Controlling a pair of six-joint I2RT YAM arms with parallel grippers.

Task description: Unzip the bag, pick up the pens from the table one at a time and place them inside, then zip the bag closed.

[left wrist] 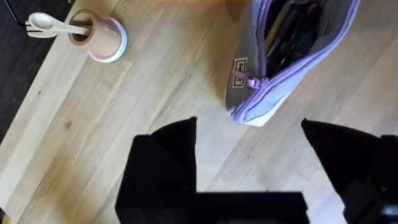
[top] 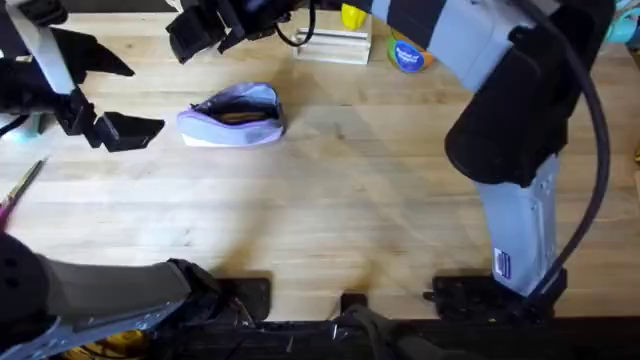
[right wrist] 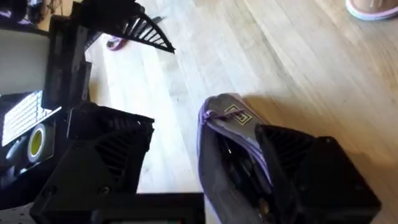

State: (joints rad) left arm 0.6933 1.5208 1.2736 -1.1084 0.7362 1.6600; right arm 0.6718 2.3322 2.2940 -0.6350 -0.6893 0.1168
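Bag (top: 234, 115) unzipped, long axis across the table (top: 340, 200), near both wide-open empty tools: left tool (top: 105, 95), right tool (top: 215, 28).

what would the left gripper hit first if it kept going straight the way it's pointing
Most likely the bag. The left gripper is open, and the pouch's near end with the zipper pull lies just ahead between its fingers, over bare table. How high the gripper hangs is unclear, so it might meet the tabletop first.
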